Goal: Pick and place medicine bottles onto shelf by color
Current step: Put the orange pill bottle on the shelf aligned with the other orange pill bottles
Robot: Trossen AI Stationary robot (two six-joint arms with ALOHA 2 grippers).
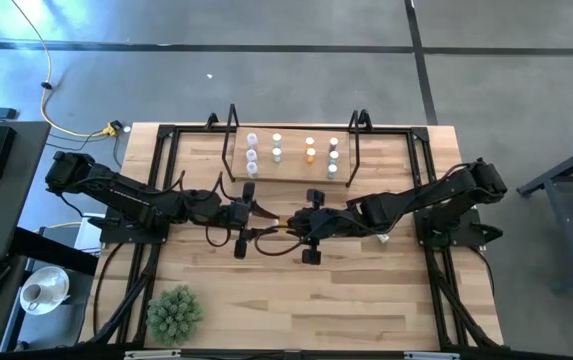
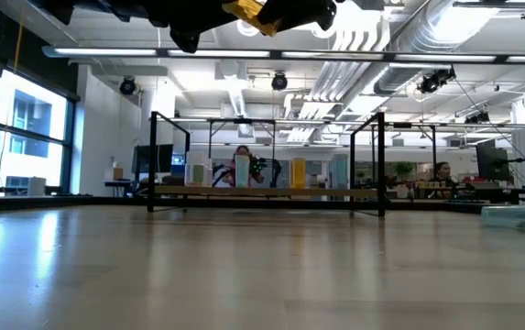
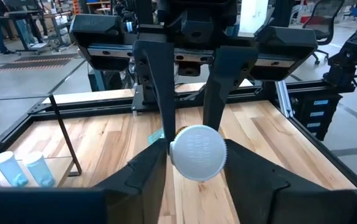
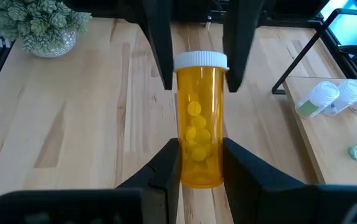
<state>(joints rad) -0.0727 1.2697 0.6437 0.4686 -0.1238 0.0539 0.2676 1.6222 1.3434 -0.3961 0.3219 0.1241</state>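
Holding the orange bottle by its base in my right pincer above mid-table, I close my left pincer round its cap for handover toward the shelf.

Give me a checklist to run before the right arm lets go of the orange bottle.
1. Right gripper shut on the bottle body: ok.
2. Left gripper lined up at the cap end: ok.
3. Left gripper has a firm hold: cannot tell.
4. Bottle held clear above the table, per the low view: ok.
5. Shelf has room beside the shelved orange bottle: ok, it seems.
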